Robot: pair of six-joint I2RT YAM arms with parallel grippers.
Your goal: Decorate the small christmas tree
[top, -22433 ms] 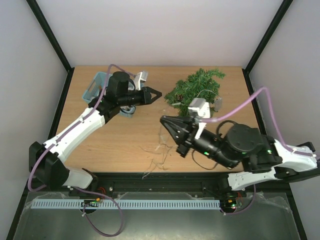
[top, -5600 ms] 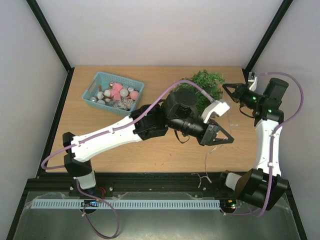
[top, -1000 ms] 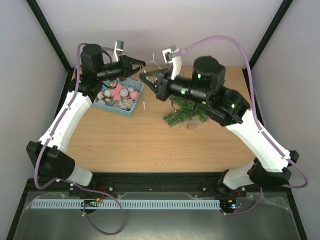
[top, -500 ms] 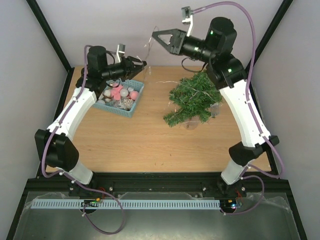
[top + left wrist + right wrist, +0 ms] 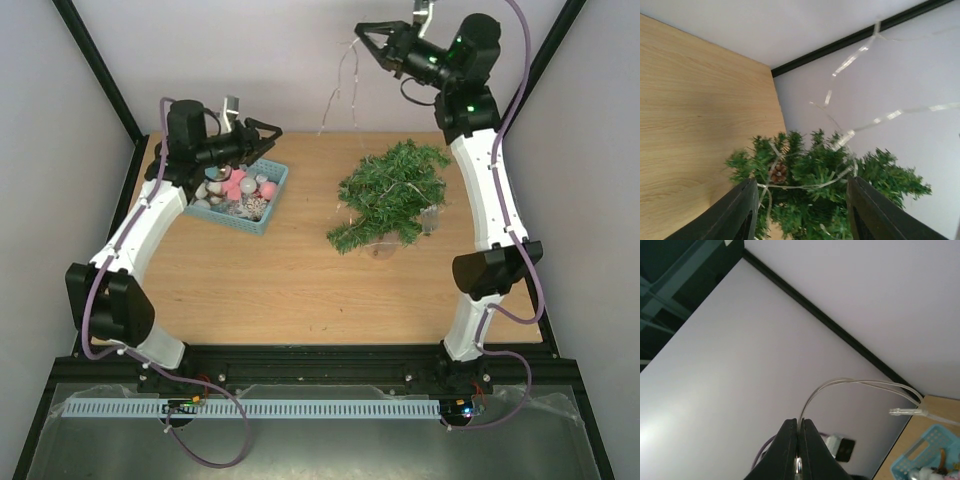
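The small christmas tree (image 5: 388,195) lies tilted at the middle right of the table, with a thin clear strand draped in its branches. My right gripper (image 5: 361,32) is high against the back wall, shut on that clear strand (image 5: 338,95), which hangs down toward the table. The right wrist view shows the strand (image 5: 865,384) curving out from the shut right gripper (image 5: 799,426). My left gripper (image 5: 272,133) is open above the far edge of the teal basket (image 5: 277,198), holding nothing. In the left wrist view the tree (image 5: 815,185) and a pine cone (image 5: 779,172) show beyond the open left gripper (image 5: 800,212).
The teal basket holds several pink, silver and white ornaments (image 5: 236,186). Bare wooden table (image 5: 280,280) stretches in front of the basket and tree. Black frame posts (image 5: 100,75) and pale walls close in the sides and back.
My left gripper has opened and stays above the basket. The right arm has swung up and to the right, carrying the clear strand high above the tree.
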